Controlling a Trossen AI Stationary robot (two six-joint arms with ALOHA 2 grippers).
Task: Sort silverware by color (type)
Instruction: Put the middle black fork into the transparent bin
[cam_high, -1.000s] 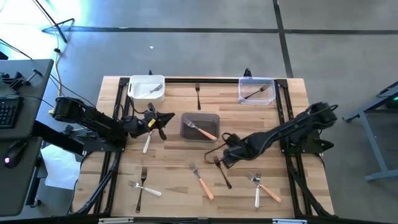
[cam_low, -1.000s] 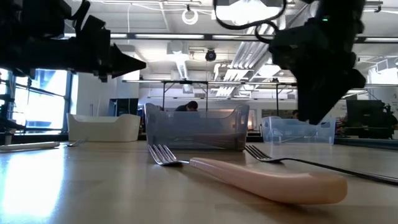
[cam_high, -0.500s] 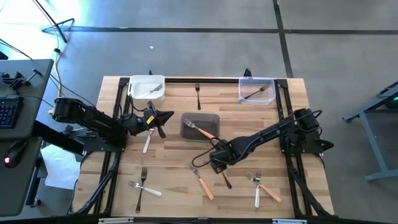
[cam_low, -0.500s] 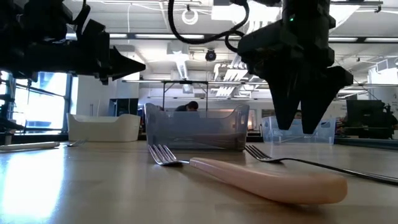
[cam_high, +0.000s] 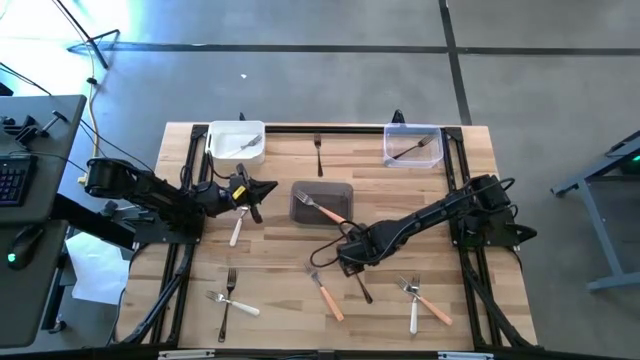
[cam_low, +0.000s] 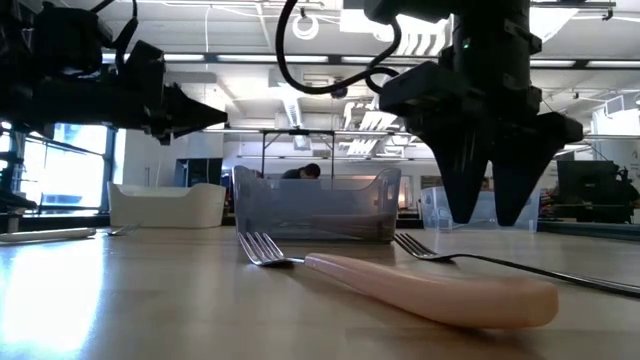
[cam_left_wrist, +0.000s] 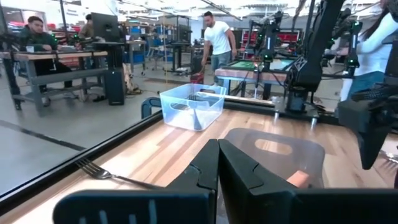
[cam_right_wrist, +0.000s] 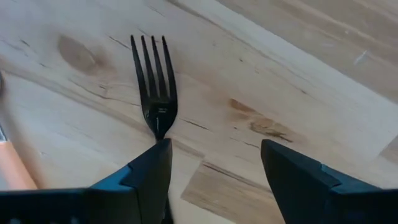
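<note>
Wooden-slat desk (cam_high: 270, 255) on a grey concrete floor; workshop with people at benches beyond, seen in the left wrist view.

Count, high view: three tubs and eleven forks. White tub (cam_high: 236, 142) holds one fork; clear tub (cam_high: 412, 146) holds one dark fork; smoky tub (cam_high: 322, 203) holds one salmon-handled fork (cam_high: 326, 211). Loose on the desk: one dark fork at the far edge (cam_high: 318, 153), one white-handled fork (cam_high: 236, 229), a crossed pair (white and dark) (cam_high: 229, 301), one salmon-handled fork (cam_high: 325, 292), one black fork (cam_high: 357, 280), and a crossed pair (white and salmon) (cam_high: 419, 300).

Right claw (cam_high: 341, 259): lowered over the black fork, fingers spread wide, gripping nothing. In the right wrist view the tines (cam_right_wrist: 154, 87) lie just ahead of the claw; one finger (cam_right_wrist: 148, 173) sits over the handle's start, the other finger stands apart to the side. Handle behind the claw is hidden in this view. The loose salmon-handled fork lies just beside this claw.

Left claw (cam_high: 268, 187): held above the desk, finger tips pressed together, nothing between them. White-handled fork lies near and below it; smoky tub is just ahead of the tips.

Hard to make out: handle colour of the fork in the white tub.
</note>
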